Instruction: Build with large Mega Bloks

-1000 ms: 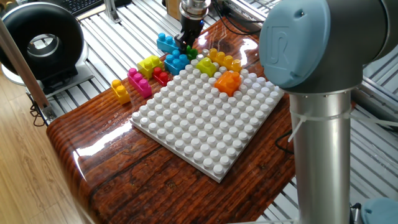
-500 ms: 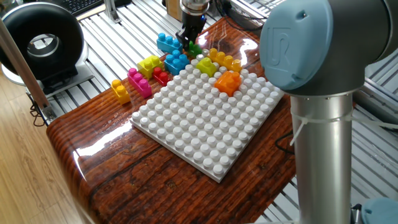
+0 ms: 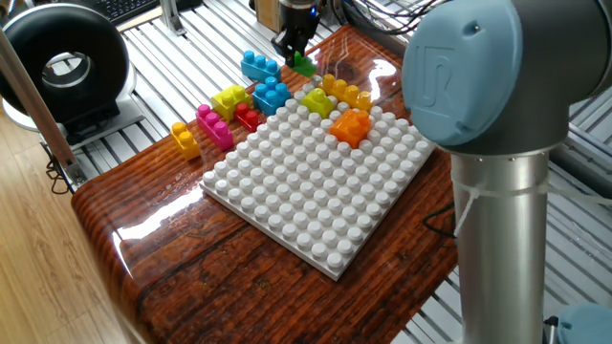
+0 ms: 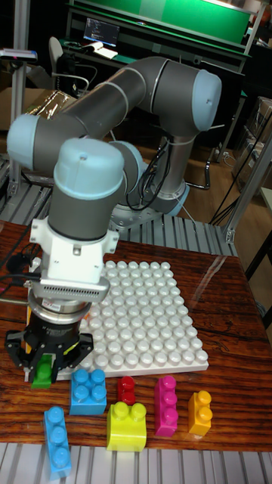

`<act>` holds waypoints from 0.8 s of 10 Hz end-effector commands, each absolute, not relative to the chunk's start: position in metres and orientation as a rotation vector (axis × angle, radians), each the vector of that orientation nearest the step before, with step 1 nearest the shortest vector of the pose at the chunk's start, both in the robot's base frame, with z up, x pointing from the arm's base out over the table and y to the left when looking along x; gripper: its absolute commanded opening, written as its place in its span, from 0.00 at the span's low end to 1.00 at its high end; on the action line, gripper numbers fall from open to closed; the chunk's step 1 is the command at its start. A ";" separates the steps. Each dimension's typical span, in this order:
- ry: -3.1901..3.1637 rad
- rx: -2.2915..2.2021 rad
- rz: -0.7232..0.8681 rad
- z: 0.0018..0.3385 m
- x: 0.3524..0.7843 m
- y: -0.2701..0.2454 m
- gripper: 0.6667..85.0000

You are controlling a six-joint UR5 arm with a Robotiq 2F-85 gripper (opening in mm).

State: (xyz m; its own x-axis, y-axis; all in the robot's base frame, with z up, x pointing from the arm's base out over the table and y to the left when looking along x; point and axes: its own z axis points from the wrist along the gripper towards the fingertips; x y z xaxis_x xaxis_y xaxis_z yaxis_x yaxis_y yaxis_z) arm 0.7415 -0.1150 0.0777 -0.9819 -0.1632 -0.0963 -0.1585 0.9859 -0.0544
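Observation:
My gripper [image 3: 295, 53] [image 4: 44, 361] is shut on a small green brick [image 3: 303, 65] [image 4: 44, 373], held just above the table at the far corner of the white baseplate [image 3: 316, 186] [image 4: 143, 321]. A lime brick [image 3: 317, 101] and an orange brick [image 3: 351, 125] sit on the plate's far edge, with a yellow-orange row [image 3: 346, 92] behind them. Loose beside the plate lie a long blue brick [image 3: 258, 65] [image 4: 55, 441], a square blue brick [image 3: 272, 94] [image 4: 89, 391], a yellow one [image 3: 229, 98] [image 4: 127, 426], a red one [image 3: 249, 117] [image 4: 126, 388], a magenta one [image 3: 214, 126] [image 4: 165, 404] and an orange-yellow one [image 3: 185, 139] [image 4: 199, 411].
The arm's grey column [image 3: 497, 220] stands close at the right of the wooden table [image 3: 191, 277]. A black round device [image 3: 62, 62] sits on the slatted metal bench at the left. Cables lie behind the table's far corner.
The gripper has risen and shifted slightly away from the blue bricks, carrying the green brick up off the table.

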 end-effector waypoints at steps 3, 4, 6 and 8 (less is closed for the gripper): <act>3.063 -0.170 -0.043 0.104 0.711 -0.086 0.00; 3.067 -0.172 -0.024 0.105 0.706 -0.077 0.00; 3.080 -0.175 -0.008 0.106 0.694 -0.060 0.00; 3.081 -0.137 0.005 0.103 0.685 -0.042 0.00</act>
State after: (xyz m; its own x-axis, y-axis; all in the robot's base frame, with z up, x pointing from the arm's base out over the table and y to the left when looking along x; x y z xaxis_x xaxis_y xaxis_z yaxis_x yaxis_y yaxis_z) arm 0.6982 -0.0656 0.1019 -0.9916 -0.1145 -0.0598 -0.1132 0.9933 -0.0241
